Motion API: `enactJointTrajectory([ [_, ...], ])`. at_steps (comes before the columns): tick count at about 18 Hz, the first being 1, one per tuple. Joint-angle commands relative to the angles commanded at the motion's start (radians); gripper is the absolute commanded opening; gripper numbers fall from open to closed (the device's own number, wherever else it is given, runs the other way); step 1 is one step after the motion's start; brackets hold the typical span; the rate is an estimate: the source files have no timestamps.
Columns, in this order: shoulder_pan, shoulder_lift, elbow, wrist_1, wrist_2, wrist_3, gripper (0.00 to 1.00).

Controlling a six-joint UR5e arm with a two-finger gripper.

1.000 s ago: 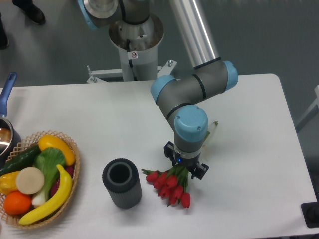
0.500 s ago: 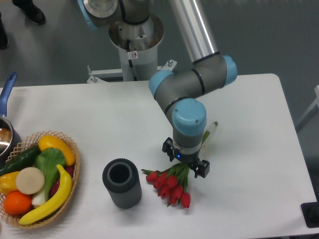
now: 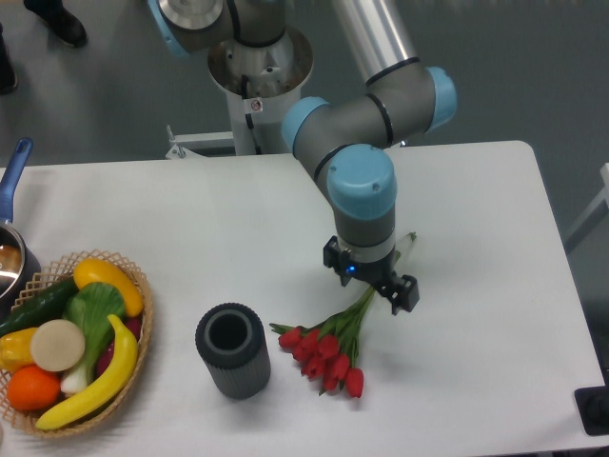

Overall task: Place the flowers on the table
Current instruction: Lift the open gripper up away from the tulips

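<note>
White table on a grey floor, seen from above.

The table (image 3: 190, 219) has rounded corners and a smooth, evenly lit top that fills most of the view. The floor (image 3: 533, 67) beyond its far edge is a plain bluish grey and runs down the right side as well. A second grey robot arm stands just past the far edge, with a pale metal bracket (image 3: 205, 141) at its foot. At far left two dark shoes (image 3: 57, 21) show on the floor. A black object (image 3: 594, 409) sits at the near right edge, cut off.
</note>
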Motion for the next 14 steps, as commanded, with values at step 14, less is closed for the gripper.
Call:
enactJointTrajectory([
  [14,0.112,0.058,0.014,-0.127,-0.028,0.241,1.00],
])
